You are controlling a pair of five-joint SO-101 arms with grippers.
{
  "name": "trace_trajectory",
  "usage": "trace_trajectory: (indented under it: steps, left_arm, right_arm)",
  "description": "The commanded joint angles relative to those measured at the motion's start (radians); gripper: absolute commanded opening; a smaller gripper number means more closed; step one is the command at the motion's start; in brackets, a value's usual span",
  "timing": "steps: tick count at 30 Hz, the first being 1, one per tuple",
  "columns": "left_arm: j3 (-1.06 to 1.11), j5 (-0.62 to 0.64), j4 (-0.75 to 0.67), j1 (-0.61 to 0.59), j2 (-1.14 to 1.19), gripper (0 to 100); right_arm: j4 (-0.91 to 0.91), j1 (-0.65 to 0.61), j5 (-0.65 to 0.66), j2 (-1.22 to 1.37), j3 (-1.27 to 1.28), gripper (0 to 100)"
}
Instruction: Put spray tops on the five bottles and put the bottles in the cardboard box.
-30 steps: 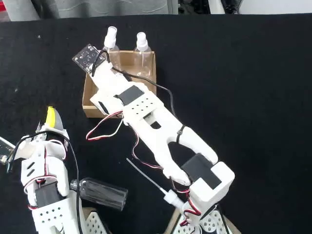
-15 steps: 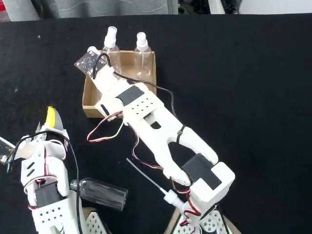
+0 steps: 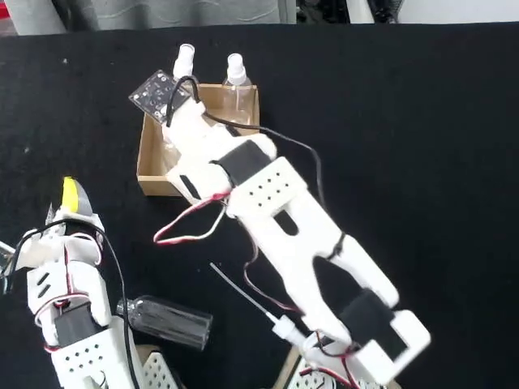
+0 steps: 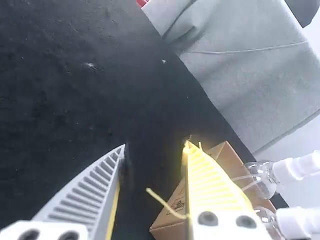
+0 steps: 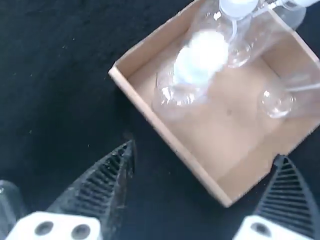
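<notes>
The cardboard box (image 3: 149, 166) sits at the back left of the black table, with my right gripper (image 5: 204, 152) open above its near wall and holding nothing. Inside the box (image 5: 150, 117), four clear bottles with white spray tops stand, one (image 5: 195, 70) in the corner and three (image 5: 235, 35) (image 5: 277, 100) beyond it. Two tops (image 3: 185, 58) (image 3: 235, 66) rise over the far wall. A clear bottle without a top (image 3: 166, 321) lies near the front left. A loose spray top with its tube (image 3: 280, 327) lies to its right. My left gripper (image 3: 71, 198) (image 4: 154, 147) hangs open and empty at the left.
The right arm (image 3: 284, 219) stretches diagonally from the front edge to the box, red and white wires looping beneath it. Grey cloth (image 4: 240, 55) hangs past the table's back edge. The black table (image 3: 422, 146) is bare on the right.
The right arm has risen and swung slightly rightward over the box, its wrist board shifting back. The left arm has edged a little left and toward the front.
</notes>
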Motion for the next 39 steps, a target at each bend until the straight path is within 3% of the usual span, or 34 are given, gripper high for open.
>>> trace_trajectory:
  steps: [1,16,24,39]
  left_arm:
    - [0.021,0.0,-0.026,-0.013,-0.009,16]
    - [0.012,0.003,-0.029,-0.068,-0.009,16]
    - [0.004,0.006,-0.029,-0.124,-0.009,16]
    - [0.021,0.008,-0.114,-0.28,-0.009,16]
  right_arm:
    - [0.078,0.017,0.009,-0.119,-0.054,36.4]
    - [0.356,0.008,0.009,-0.272,-0.044,36.4]
    - [0.35,-0.138,0.002,-0.426,0.093,36.4]
    - [0.006,-0.427,-0.002,-0.549,0.516,36.4]
